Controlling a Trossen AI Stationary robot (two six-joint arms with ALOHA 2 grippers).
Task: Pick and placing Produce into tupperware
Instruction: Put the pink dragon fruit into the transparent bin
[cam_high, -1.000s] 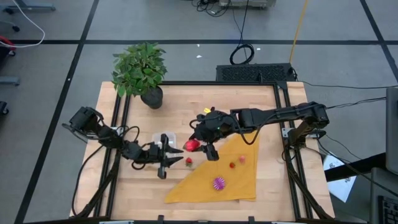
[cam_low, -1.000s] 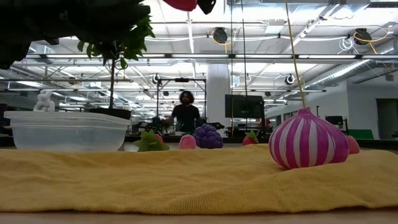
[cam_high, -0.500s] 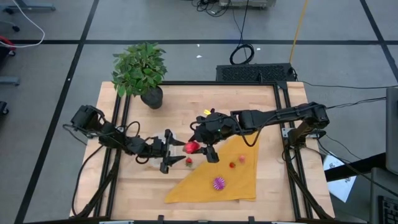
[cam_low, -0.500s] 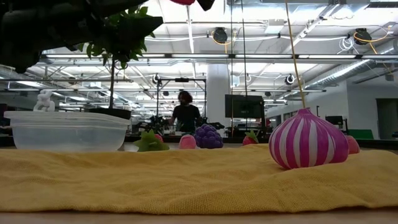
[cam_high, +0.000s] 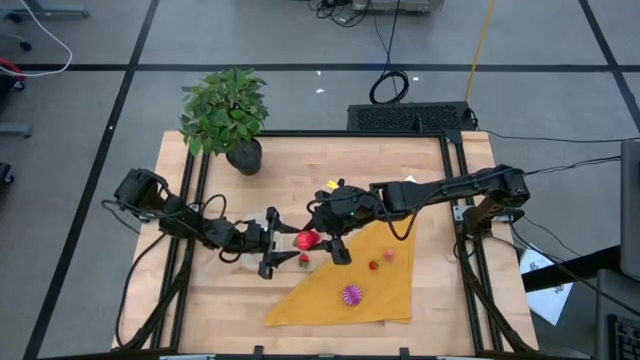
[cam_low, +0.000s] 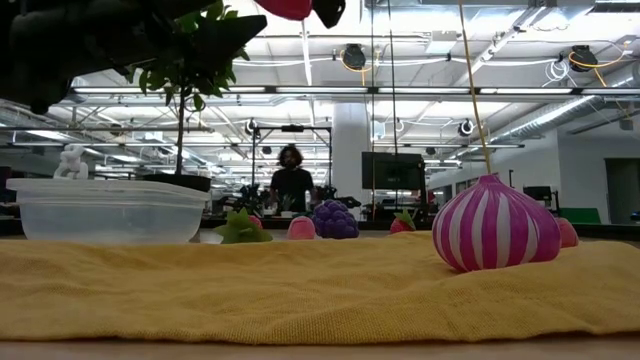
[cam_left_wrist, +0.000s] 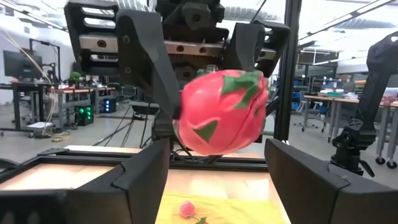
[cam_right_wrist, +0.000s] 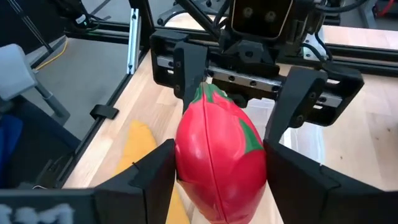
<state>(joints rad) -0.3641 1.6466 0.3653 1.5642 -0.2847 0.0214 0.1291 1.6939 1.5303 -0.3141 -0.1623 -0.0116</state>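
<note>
Fingers, right gripper (cam_right_wrist: 221, 186): closed on a red dragon fruit (cam_right_wrist: 219, 158) with green scales, held in the air above the tabletop (cam_high: 400, 160). Fingers, left gripper (cam_high: 283, 243): spread open, one on each side of the same fruit without visibly touching it; the two grippers face each other.

Tupperware (cam_low: 105, 210): clear rectangular box, standing on the tabletop beside the corner of the yellow cloth (cam_high: 355, 285), mostly hidden under the left gripper from above.

Remaining produce, on or at the cloth: magenta-and-white striped bulb (cam_high: 351, 294), two small red pieces (cam_high: 374, 265), a purple grape cluster (cam_low: 335, 218), a pink piece (cam_low: 301, 228).

Potted plant (cam_high: 228, 110): far corner of the tabletop.
</note>
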